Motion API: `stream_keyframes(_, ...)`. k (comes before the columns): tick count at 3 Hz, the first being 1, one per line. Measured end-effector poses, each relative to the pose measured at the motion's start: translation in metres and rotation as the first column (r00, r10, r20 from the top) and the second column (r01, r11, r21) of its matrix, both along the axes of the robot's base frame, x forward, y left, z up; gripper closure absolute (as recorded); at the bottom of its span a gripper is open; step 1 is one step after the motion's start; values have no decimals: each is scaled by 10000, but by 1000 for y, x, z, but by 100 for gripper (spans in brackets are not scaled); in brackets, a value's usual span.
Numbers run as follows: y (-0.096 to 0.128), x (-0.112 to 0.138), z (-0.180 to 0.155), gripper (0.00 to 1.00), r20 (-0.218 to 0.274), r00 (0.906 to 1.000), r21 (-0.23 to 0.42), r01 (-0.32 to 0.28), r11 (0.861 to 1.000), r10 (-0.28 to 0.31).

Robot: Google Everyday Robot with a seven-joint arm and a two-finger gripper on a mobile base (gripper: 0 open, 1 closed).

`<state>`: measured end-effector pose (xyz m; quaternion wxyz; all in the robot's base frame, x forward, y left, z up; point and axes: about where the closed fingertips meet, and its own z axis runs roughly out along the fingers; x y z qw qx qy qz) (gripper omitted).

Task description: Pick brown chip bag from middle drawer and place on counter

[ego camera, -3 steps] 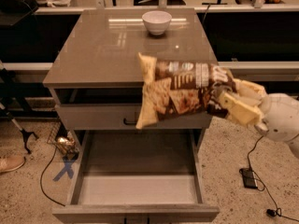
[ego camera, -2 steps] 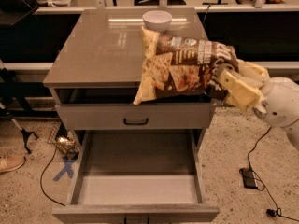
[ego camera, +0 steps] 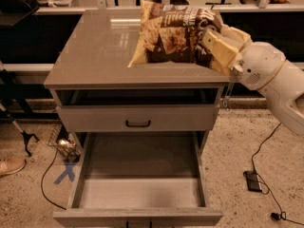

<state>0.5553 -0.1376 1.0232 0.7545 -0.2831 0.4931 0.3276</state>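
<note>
Right, brown chip bag over the counter!
My gripper pinches its right end; the bag's length runs leftward from me, lower corner still well up.

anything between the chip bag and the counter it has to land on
Nothing visible does. The tool holds the brown chip bag right over the counter, toward its right edge; the surface behind the bag is hidden.

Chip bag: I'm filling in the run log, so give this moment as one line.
gripper: shut on bag, over counter right side | bag: held above counter, not released | drawer: open
</note>
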Motion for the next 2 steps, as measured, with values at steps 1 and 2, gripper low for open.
stream_keyframes(1,23,47,1,100,-333,9964,-443,764,9961,-779)
stream_keyframes(2,23,47,1,100,-332,9964,-443,762,9961,-777)
